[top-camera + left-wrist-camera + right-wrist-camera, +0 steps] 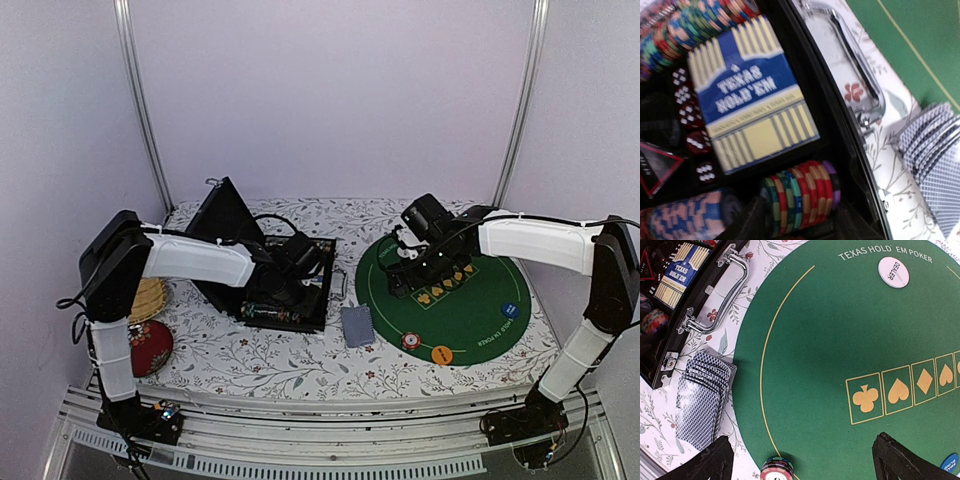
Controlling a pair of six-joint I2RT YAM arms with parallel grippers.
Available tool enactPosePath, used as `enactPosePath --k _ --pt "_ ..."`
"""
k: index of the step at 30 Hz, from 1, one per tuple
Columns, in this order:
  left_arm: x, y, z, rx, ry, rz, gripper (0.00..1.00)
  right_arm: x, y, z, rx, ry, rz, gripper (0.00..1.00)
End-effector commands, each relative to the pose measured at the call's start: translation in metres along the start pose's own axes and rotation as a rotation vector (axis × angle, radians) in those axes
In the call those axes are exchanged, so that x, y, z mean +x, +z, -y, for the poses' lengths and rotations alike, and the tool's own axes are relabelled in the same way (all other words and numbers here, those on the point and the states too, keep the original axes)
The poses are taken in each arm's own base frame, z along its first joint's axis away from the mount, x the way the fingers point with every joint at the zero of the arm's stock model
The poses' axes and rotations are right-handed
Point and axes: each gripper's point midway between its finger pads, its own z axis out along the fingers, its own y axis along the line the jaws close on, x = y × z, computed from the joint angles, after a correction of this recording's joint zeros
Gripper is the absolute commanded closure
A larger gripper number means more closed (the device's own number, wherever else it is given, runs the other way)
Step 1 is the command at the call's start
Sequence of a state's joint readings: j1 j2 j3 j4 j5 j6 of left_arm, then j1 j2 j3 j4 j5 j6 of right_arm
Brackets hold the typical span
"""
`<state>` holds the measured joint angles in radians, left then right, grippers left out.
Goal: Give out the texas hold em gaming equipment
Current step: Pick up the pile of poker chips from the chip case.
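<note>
**Left tool straddles chips in the case, right tool spread over the mat**

The left tool (800,225) is down inside the open black case (300,300). Its fingers (747,222) stand at either end of a short row of chips (800,197) lying on edge, in red, green, orange and purple. Whether they press the row or merely flank it I cannot tell. Just above that row in the wrist view lie a blue-and-cream card box (752,95) marked Texas Hold'em and some dark red dice (692,117).

The right tool (807,462) hangs over the green mat (830,340), spread wide with nothing between its fingers. A fanned pile of playing cards (702,400) lies on the desk (250,350) between case and mat, just beside the mat's rim. On the mat sit a chip stack (776,471) at its near edge, an orange disc (441,353) beside it, a blue disc (509,310) and a white dealer disc (893,272).
</note>
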<state>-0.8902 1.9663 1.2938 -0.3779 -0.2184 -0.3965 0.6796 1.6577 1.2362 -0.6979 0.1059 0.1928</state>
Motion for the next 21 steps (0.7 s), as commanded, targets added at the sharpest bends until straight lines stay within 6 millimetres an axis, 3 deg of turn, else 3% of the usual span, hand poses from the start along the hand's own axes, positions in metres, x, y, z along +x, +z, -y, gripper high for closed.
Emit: enactPosePath --k 1,10,16,18,19,21 --pt "0.01 0.009 0.01 0.01 0.029 -0.031 0.52 0.003 0.006 0.0 -0.006 -0.01 -0.014 0.01" --pt "-0.002 0.01 -0.004 -0.068 0.055 0.003 0.5 0.005 0.009 -0.002 -0.016 -0.022 -0.023 0.01" --pt "0.005 0.019 -0.008 -0.056 0.048 -0.028 0.73 0.005 0.008 -0.002 -0.012 -0.023 -0.03 0.01" --pt "0.006 0.018 -0.006 -0.038 0.048 -0.032 0.88 0.003 0.005 -0.002 -0.017 -0.023 -0.022 0.01" --pt "0.005 0.016 -0.004 -0.027 0.047 -0.03 1.0 0.001 0.002 -0.003 -0.023 -0.026 -0.014 0.01" --pt "-0.001 0.008 -0.001 -0.009 0.038 -0.009 1.0 -0.005 -0.005 -0.007 -0.047 -0.036 0.011 0.01"
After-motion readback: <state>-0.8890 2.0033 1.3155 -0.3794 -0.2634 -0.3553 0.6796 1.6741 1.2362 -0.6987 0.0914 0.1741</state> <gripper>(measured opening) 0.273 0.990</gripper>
